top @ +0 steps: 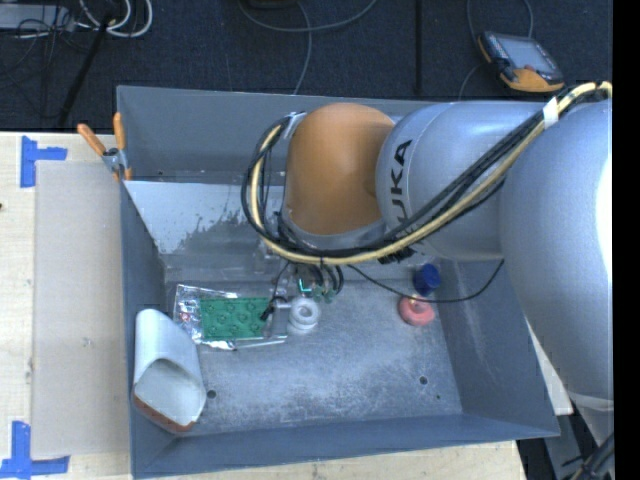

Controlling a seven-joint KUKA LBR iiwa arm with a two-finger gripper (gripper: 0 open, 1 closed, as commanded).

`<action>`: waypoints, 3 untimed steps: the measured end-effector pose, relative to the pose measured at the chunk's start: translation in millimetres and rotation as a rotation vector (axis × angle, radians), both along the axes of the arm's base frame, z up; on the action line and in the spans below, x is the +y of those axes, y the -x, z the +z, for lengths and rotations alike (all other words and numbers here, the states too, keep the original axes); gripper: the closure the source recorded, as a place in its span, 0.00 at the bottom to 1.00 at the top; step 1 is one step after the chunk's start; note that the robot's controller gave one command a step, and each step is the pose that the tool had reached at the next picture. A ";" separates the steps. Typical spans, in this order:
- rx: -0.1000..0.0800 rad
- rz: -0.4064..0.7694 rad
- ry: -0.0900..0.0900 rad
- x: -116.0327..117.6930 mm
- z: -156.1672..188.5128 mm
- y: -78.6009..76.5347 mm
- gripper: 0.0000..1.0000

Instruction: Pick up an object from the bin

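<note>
Camera view has the arm [560, 218] coming in from the right and bending down into the bin [340, 378]. Its orange cover [335, 168] sits pretty much dead centre, with cables [258, 178] looped around it. The end effector [305, 290] pokes out just below that cover, low over the bin floor. It's right above a small white cap [302, 315] that sits just beside the right end of a green plate in a clear bag [228, 318]. Honestly can't tell how far open the end effector is or whether it has hold of anything, since the cover and wiring hide most of it. A white cup [168, 371] lies on its side in the near-left corner. Off to the right are a pink round thing [417, 311] and a blue bit [427, 278], the latter partly tucked under the arm, so hard to say what it is.
</note>
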State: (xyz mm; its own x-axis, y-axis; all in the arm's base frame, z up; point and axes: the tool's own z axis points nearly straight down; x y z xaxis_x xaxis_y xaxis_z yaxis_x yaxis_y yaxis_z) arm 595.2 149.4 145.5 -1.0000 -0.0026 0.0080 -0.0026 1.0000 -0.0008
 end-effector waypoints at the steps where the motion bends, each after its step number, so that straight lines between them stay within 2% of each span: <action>1: -0.001 0.150 -0.001 -4.7 -78.9 -17.0 0.00; 2: -0.011 0.147 -0.001 -5.3 -73.2 -20.4 1.00; 3: -0.018 0.160 -0.003 -4.7 65.7 -12.1 1.00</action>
